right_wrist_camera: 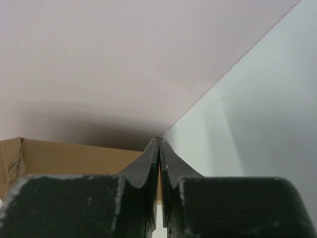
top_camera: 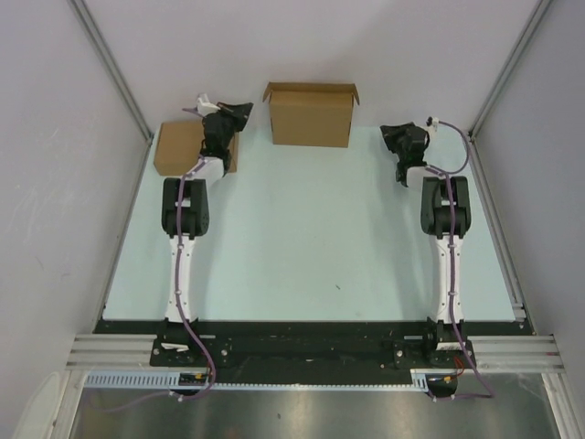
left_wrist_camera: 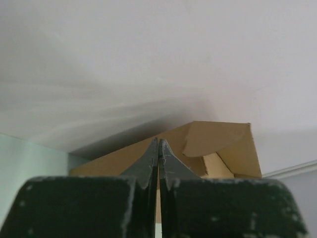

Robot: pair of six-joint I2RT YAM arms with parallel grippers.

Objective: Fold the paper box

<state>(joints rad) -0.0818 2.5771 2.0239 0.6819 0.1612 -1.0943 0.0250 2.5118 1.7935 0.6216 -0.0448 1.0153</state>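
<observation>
At the far left of the pale counter (top_camera: 302, 247), a flat brown cardboard box (top_camera: 178, 148) is seen lying close to the side wall. The left arm (top_camera: 183, 219) is stretched over the right end of this box. Whether it is touched cannot be told from above. The left pincer (left_wrist_camera: 158, 141) is shown pressed together, fingertip against fingertip, and nothing is seen pinched in it.

Further right, at the middle of the counter's far edge and against the back wall, the paper box (top_camera: 309, 119) is found. It is stood up as an open brown shape, with side flaps turned outward at its top corners. It is well apart from both pincers. A curved flap of it is caught in the left wrist view, beyond the closed fingertips.

At the right, the right arm (top_camera: 445, 206) is extended toward the far corner. The right pincer (right_wrist_camera: 159, 141) is likewise pressed together and empty, and brown cardboard is seen low at its left.
</observation>
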